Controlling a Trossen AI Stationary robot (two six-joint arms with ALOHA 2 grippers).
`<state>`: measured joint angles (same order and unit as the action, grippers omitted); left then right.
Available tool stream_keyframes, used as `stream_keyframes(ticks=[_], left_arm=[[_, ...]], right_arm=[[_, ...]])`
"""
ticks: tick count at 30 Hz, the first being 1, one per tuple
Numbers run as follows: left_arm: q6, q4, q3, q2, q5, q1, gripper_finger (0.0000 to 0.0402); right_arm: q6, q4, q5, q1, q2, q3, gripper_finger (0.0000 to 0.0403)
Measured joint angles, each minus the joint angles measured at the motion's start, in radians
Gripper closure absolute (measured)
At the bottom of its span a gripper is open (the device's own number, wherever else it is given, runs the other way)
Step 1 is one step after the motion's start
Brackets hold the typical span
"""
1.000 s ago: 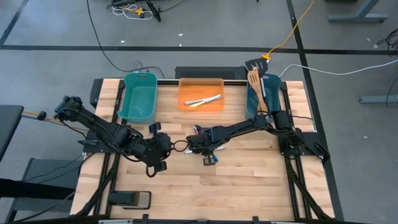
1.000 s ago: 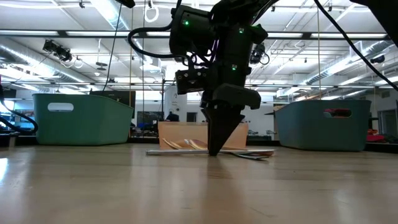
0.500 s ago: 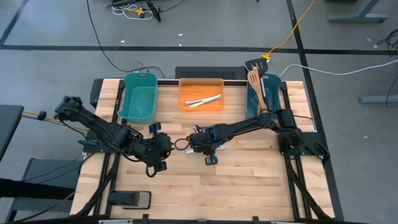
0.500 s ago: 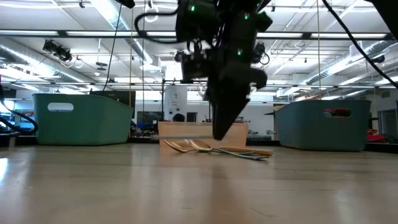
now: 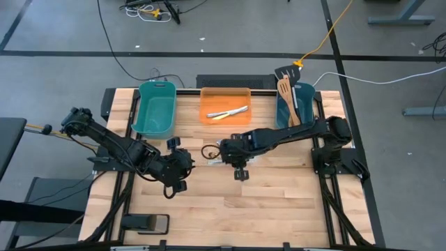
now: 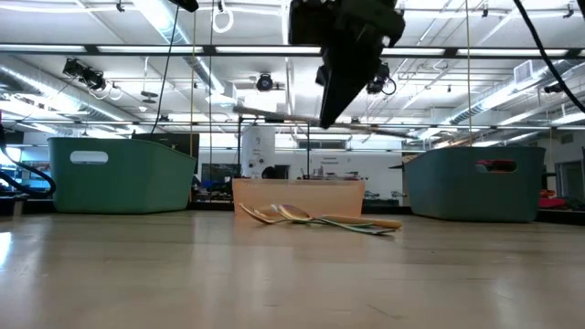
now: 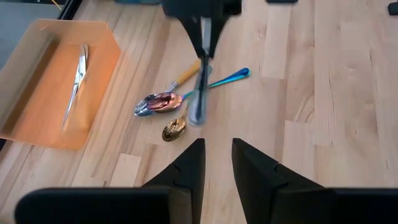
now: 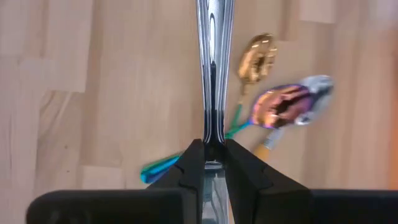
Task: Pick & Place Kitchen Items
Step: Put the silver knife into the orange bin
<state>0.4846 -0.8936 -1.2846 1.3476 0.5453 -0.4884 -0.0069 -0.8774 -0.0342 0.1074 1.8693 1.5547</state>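
The right gripper pinches a silver utensil by its handle end, so it hangs level above the table; the gold spoon lies below; the left gripper waits nearby, slightly parted, empty.

Right arm stretched out from its base on the right side toward the worktop centre, wrist pitched down. Right claw is lifted clear of the worktop surface; in the low view it hangs high, tips pointing down and tilted. Its fingers are pinched tight on a slim silver utensil that sticks straight out ahead of them. Left arm folded low across the left half, left claw near the centre, fingers slightly apart with nothing between them.
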Motion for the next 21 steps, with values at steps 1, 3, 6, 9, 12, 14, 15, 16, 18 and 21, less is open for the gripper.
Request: stream_keyframes(ticks=[1, 3, 6, 9, 12, 14, 15, 16, 18, 21], left_arm=[[0.000, 0.000, 0.000, 0.000, 0.000, 0.000, 0.0317], [0.000, 0.000, 0.000, 0.000, 0.000, 0.000, 0.0317], [0.000, 0.000, 0.000, 0.000, 0.000, 0.000, 0.0317], [0.000, 0.001, 0.000, 0.000, 0.000, 0.000, 0.0317], [0.000, 0.004, 0.000, 0.000, 0.000, 0.000, 0.0317], [0.000, 0.005, 0.000, 0.000, 0.000, 0.000, 0.0317], [0.000, 0.005, 0.000, 0.000, 0.000, 0.000, 0.0317], [0.000, 0.005, 0.000, 0.000, 0.000, 0.000, 0.0317], [-0.001, 0.005, 0.000, 0.000, 0.000, 0.000, 0.0317], [-0.009, 0.007, 0.000, 0.000, 0.000, 0.000, 0.0317]], right_arm=[[0.002, -0.008, -0.015, 0.000, -0.013, 0.000, 0.0354], [0.006, -0.027, -0.037, 0.000, -0.038, 0.000, 0.0354], [0.022, -0.038, -0.077, -0.001, -0.068, 0.000, 0.0354], [0.015, -0.046, -0.115, -0.003, -0.085, 0.000, 0.0354], [0.011, -0.046, -0.139, -0.012, -0.101, 0.000, 0.0354], [0.011, -0.042, -0.140, -0.021, -0.105, 0.001, 0.0354], [0.010, -0.043, -0.139, -0.026, -0.108, 0.001, 0.0354], [0.010, -0.048, -0.139, -0.030, -0.111, 0.001, 0.0354], [0.007, -0.043, -0.133, -0.039, -0.121, 0.001, 0.0354], [0.006, -0.046, -0.131, -0.056, -0.131, 0.001, 0.0354]])
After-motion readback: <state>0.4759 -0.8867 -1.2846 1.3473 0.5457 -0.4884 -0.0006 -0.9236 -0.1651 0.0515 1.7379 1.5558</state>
